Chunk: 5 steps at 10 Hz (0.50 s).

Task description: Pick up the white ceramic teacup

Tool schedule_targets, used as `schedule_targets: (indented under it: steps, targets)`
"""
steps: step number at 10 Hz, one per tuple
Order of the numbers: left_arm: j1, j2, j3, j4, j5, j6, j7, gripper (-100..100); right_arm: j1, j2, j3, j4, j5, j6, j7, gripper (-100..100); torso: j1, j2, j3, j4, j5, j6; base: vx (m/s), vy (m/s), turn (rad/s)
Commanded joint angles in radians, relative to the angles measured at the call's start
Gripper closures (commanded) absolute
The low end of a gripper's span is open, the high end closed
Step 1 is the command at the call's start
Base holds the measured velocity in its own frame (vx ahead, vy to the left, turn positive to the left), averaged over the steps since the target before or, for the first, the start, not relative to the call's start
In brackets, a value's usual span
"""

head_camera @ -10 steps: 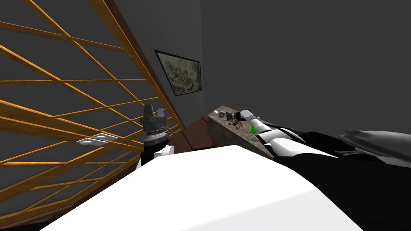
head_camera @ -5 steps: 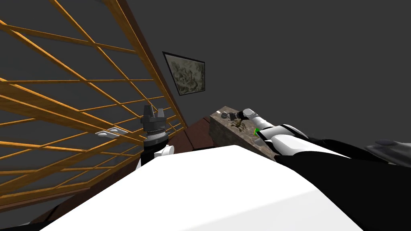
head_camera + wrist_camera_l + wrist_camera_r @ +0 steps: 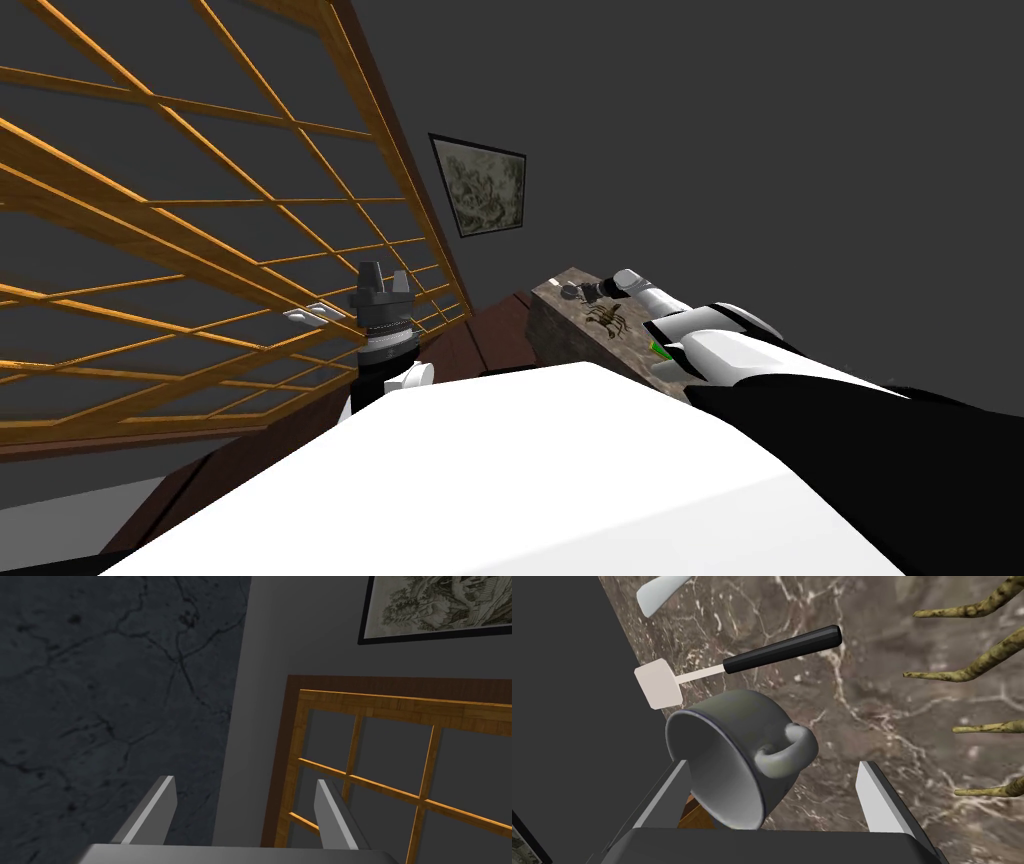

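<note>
Over marble counter [image 3: 892, 701], right gripper [image 3: 772, 765] spread around tilted grey teacup [image 3: 732, 726].

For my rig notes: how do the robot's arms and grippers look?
Both the left gripper and right gripper have two thin, light grey blade fingers on a dark box. The right arm is white with dark joints.

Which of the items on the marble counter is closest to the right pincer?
The grey handled cup, tilted inside the open right pincer; the black-handled spatula and white spoon-like piece lie beyond it.
</note>
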Motion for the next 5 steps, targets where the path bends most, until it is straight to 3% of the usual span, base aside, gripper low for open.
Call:
schedule_targets:
  steps: [1, 2, 3, 5]
  targets:
    - [0.000, 0.000, 0.000, 0.000, 0.000, 0.000, 0.000, 0, 0.000, 0.000, 0.000, 0.000, 0.000, 0.000, 0.000, -100, 0.000, 0.000, 0.000, 0.000, 0.000, 0.000, 0.012, 0.003, 0.021]
    - [0.000, 0.000, 0.000, 0.000, 0.000, 0.000, 0.000, 0, -0.001, 0.000, 0.000, 0.003, 0.001, -0.001, 0.003, 0, 0.000, 0.001, 0.000, 0.000, 0.000, 0.000, 0.000, 0.000, 0.000]
    - [0.000, 0.000, 0.000, 0.000, 0.000, 0.000, 0.000, 0, -0.006, 0.011, 0.007, 0.023, 0.009, 0.023, -0.013, -100, -0.001, 0.001, 0.001, 0.000, 0.000, 0.000, -0.038, -0.040, 0.167]
    - [0.000, 0.000, 0.000, 0.000, 0.000, 0.000, 0.000, 0, -0.013, 0.026, 0.015, 0.049, 0.020, 0.055, -0.034, -100, -0.005, 0.005, 0.003, 0.001, -0.001, 0.000, -0.089, -0.087, 0.250]
